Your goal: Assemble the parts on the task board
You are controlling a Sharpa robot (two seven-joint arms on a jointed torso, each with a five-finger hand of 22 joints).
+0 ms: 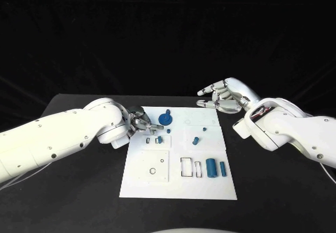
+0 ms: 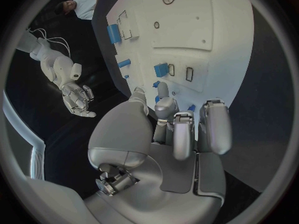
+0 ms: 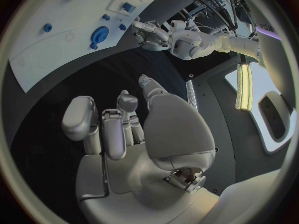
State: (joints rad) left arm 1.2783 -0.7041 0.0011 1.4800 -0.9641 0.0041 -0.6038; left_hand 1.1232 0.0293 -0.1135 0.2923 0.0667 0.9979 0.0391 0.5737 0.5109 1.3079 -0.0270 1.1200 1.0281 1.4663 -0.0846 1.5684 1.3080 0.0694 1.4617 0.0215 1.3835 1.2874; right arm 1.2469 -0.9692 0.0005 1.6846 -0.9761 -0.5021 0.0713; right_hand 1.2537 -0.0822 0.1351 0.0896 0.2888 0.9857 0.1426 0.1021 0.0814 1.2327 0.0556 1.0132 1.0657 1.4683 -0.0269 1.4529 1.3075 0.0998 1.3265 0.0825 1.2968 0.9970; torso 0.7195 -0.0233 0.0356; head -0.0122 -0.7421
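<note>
L robot hand (image 1: 142, 123) curled at board (image 1: 210, 189) far-left edge; can't tell if gripping.
R robot hand (image 1: 225, 95) spread, empty; smooth blue cylinder (image 1: 210, 168) on matte white board, black counter (image 1: 273, 194).

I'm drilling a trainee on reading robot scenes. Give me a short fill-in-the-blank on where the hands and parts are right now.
1. The task board is coloured ____.
2. The hand held over the bare black table, off the board, is the ____ hand.
3. The left hand is at the board's far ____ corner in the head view.
4. The round blue part lies nearest the ____ hand.

Missing words: white; right; left; left
</note>
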